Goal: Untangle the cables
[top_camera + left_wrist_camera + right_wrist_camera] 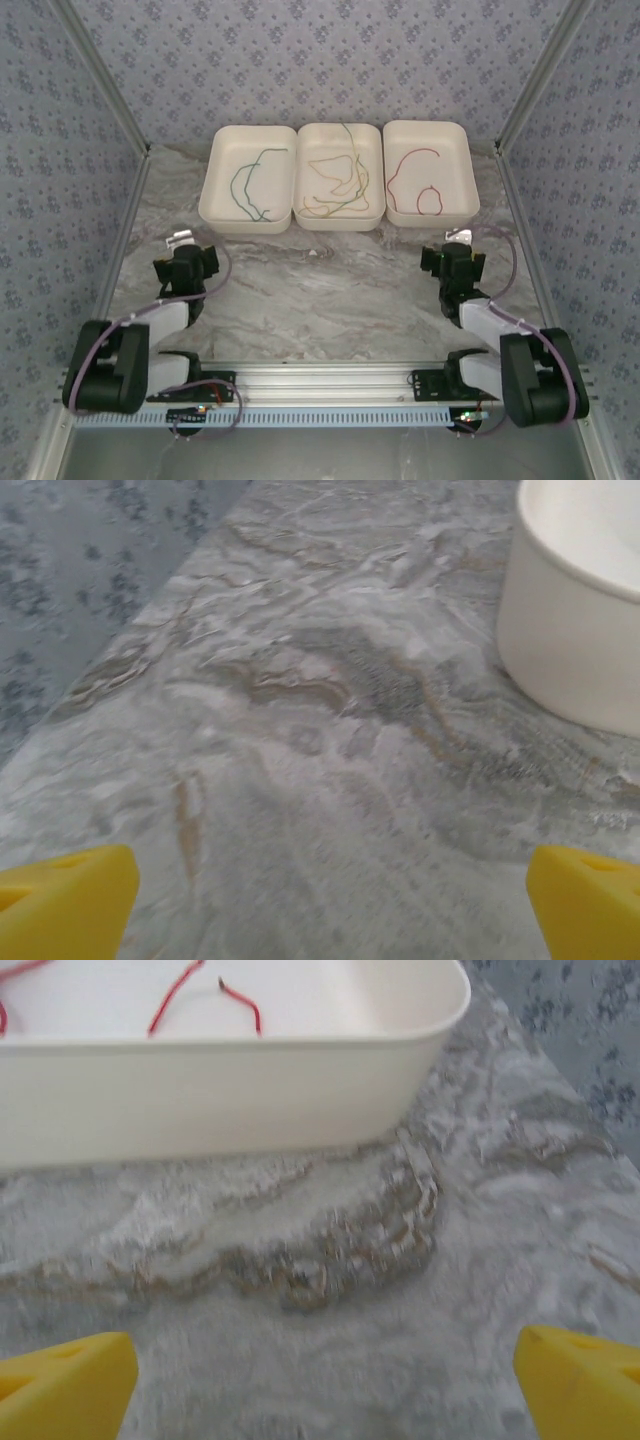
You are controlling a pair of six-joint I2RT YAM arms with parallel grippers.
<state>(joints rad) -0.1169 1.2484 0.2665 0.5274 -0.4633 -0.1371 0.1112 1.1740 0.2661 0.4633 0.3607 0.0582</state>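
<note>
Evidently both sets of jaws are spread wide, and nothing is held or touched by them. From the left wrist, the left gripper is seen with its yellow fingertips at the frame's two bottom corners, bare marbled table between them. The right gripper is posed likewise, just short of the right tray.

From above, the left gripper and right gripper are set well apart, and a broad open stretch of table is left between them. Three white trays are lined up touching along the far edge. A green cable is laid in the left tray, and a red cable in the right tray. In the middle tray, yellow and orange cables are looped over one another, and their number cannot be made out.

The table's sides are bounded by slanted metal rails and patterned walls. The left tray is cut off by the left wrist frame, its contents hidden. Of the red cable, short ends alone are caught by the right wrist view.
</note>
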